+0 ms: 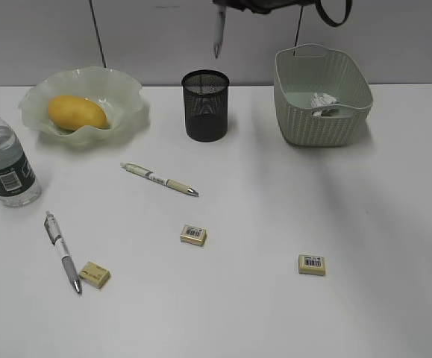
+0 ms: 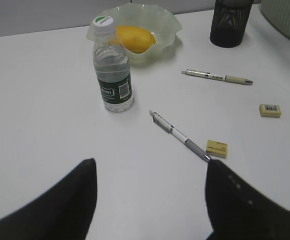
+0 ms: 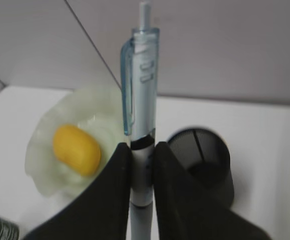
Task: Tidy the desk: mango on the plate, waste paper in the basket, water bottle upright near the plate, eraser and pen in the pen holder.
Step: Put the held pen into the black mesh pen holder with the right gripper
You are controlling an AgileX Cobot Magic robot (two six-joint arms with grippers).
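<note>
My right gripper (image 1: 221, 6) (image 3: 140, 170) is shut on a pale blue pen (image 1: 217, 33) (image 3: 142, 90), held upright above the black mesh pen holder (image 1: 205, 104) (image 3: 202, 155). The mango (image 1: 76, 112) (image 2: 132, 37) lies in the ruffled green plate (image 1: 126, 93) (image 2: 160, 20). The water bottle (image 1: 3, 160) (image 2: 113, 80) stands upright near the plate. The waste paper (image 1: 324, 102) lies in the basket (image 1: 321, 127). Two pens (image 1: 160, 179) (image 1: 63, 252) and three erasers (image 1: 193, 234) (image 1: 95, 274) (image 1: 312, 264) lie on the desk. My left gripper (image 2: 150, 200) is open and empty above bare desk.
In the left wrist view one pen (image 2: 180, 136) lies with its tip by an eraser (image 2: 217, 148), just beyond my right finger. A grey wall stands behind the desk (image 1: 275, 313).
</note>
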